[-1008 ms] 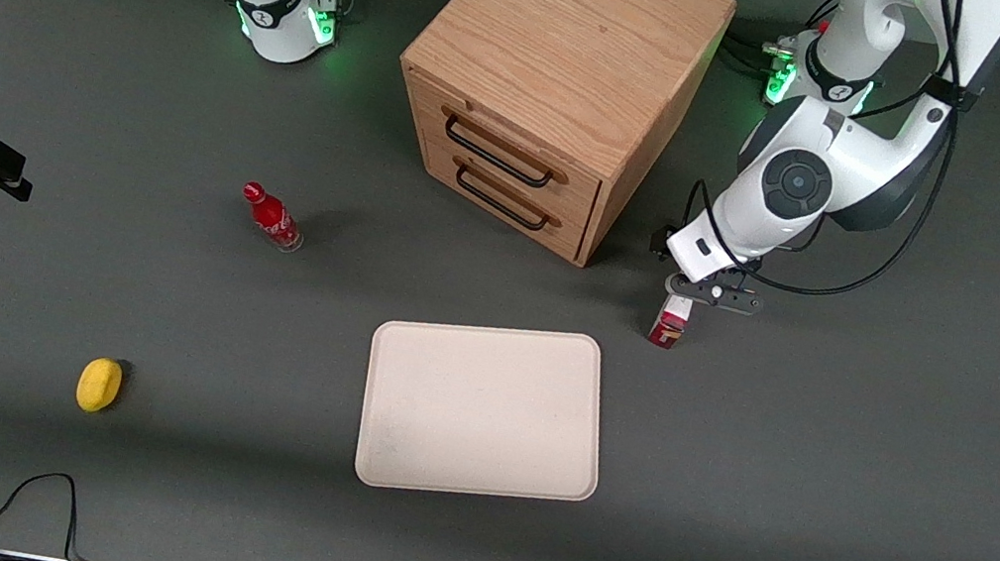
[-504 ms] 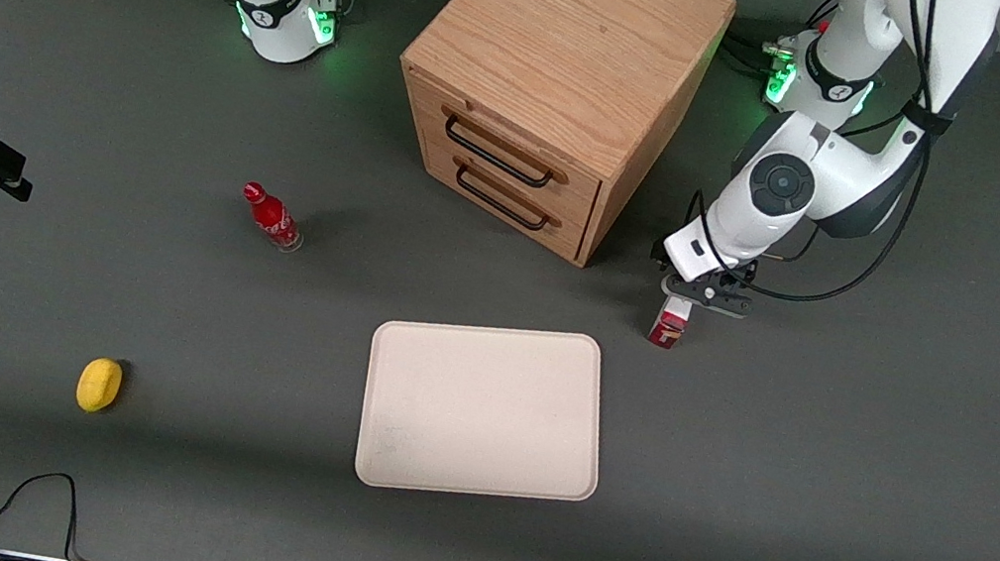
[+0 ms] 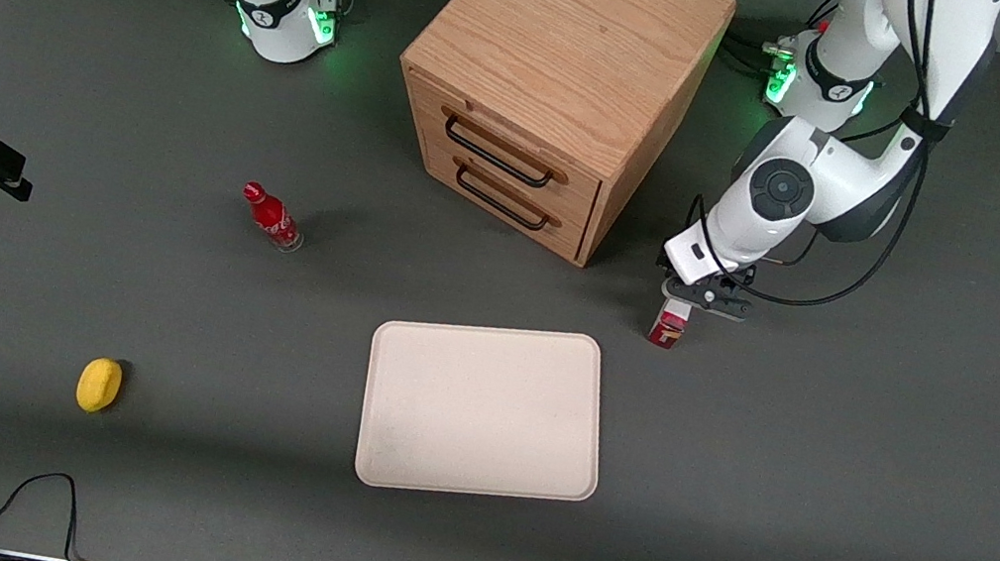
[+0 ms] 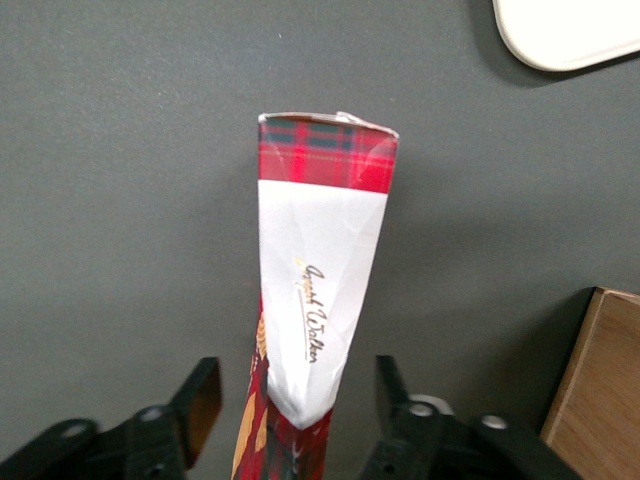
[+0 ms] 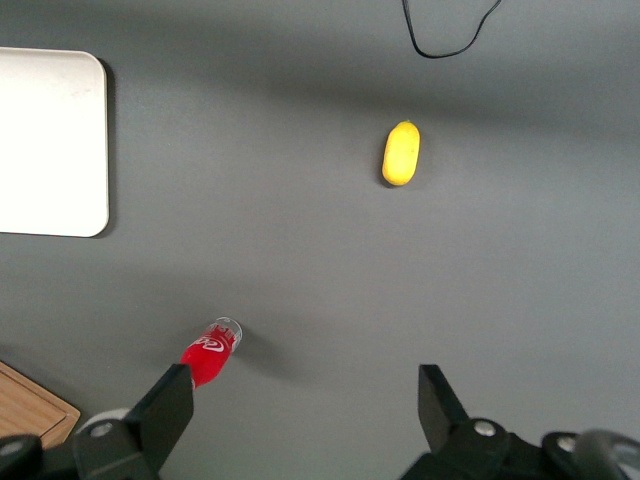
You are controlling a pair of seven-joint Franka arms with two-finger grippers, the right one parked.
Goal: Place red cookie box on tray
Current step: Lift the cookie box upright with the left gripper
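My gripper (image 3: 691, 300) hangs directly over the red cookie box (image 3: 668, 325), which lies on its side on the table (image 3: 831, 473), close by the wooden drawer cabinet (image 3: 550, 88) and just off the near corner of the tray (image 3: 485, 409). In my wrist view the red cookie box (image 4: 318, 290) lies along the table, its long axis across my approach, so the length of it runs between my jaws. They stand wide, one finger (image 4: 198, 400) on each side of the carton's thin faces with a clear gap on both sides, touching nothing as far as I can tell. That is the relation the grip turns on: the box's broad width lies across my opening, so closing should pinch the thin faces. I judge the carton slightly nearer one finger than the other, so it may shift as I close. The tray (image 4: 570, 32) lies flat and bare, a short carry away.
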